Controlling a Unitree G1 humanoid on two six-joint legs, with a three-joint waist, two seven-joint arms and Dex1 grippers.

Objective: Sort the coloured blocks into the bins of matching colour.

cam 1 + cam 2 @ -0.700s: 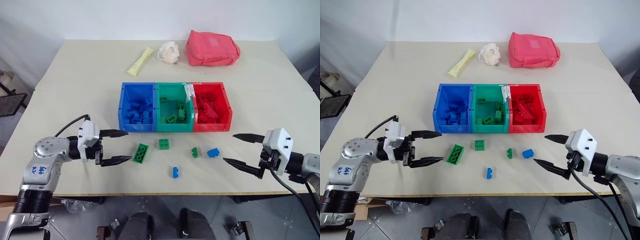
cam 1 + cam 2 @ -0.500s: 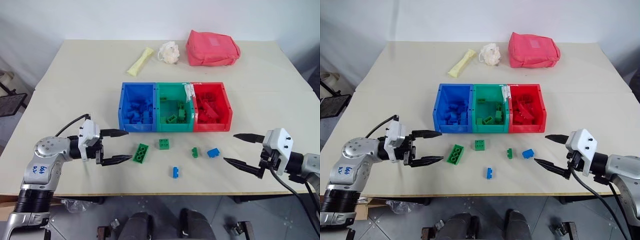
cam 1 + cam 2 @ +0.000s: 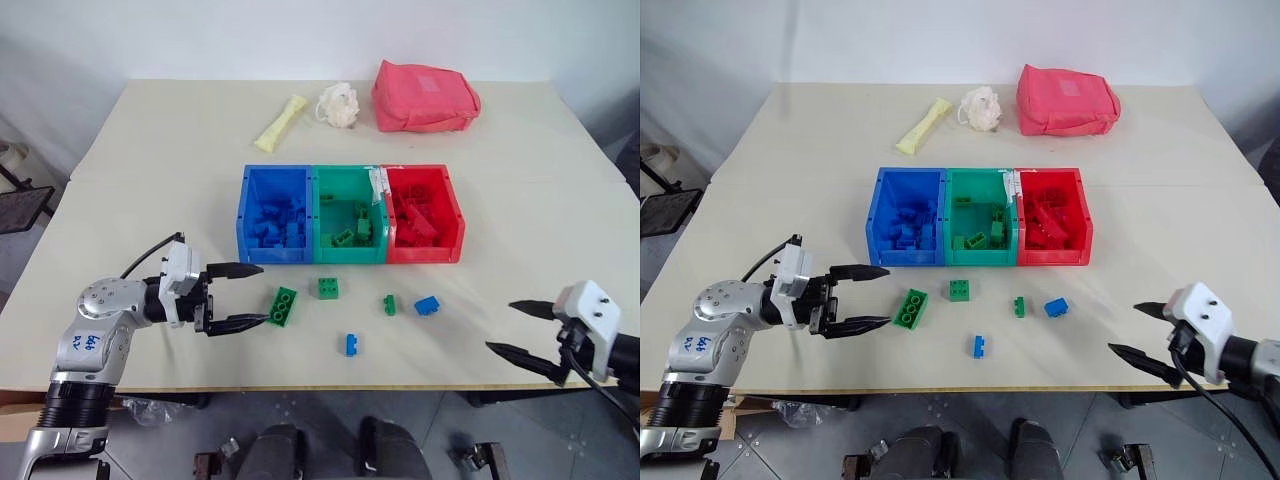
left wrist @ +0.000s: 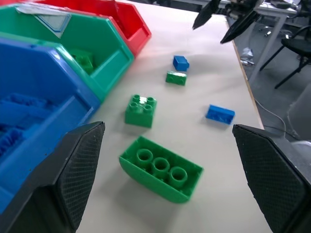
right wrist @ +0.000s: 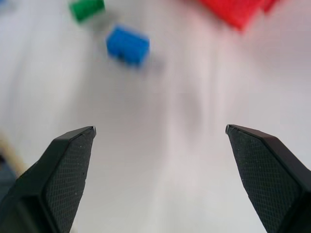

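Three joined bins stand mid-table: blue (image 3: 270,253), green (image 3: 348,254) and red (image 3: 425,253), each holding several blocks of its own colour. In front of them lie loose blocks: a long green brick (image 3: 282,306), a square green one (image 3: 328,288), a small green one (image 3: 389,305) and two blue ones (image 3: 427,305) (image 3: 351,344). My left gripper (image 3: 262,294) is open, just left of the long green brick (image 4: 160,168), which lies ahead of its fingers. My right gripper (image 3: 500,326) is open and empty near the front right edge, apart from the blue block (image 5: 128,45).
A pink pouch (image 3: 425,95), a white puffy ball (image 3: 338,104) and a yellow wrapper (image 3: 281,122) lie at the back of the table. Bare tabletop stretches on both sides of the bins. The table's front edge runs just in front of the right gripper.
My right gripper has pulled back to the right and toward the front edge, away from the loose blocks. The left gripper has hardly shifted. No block has moved.
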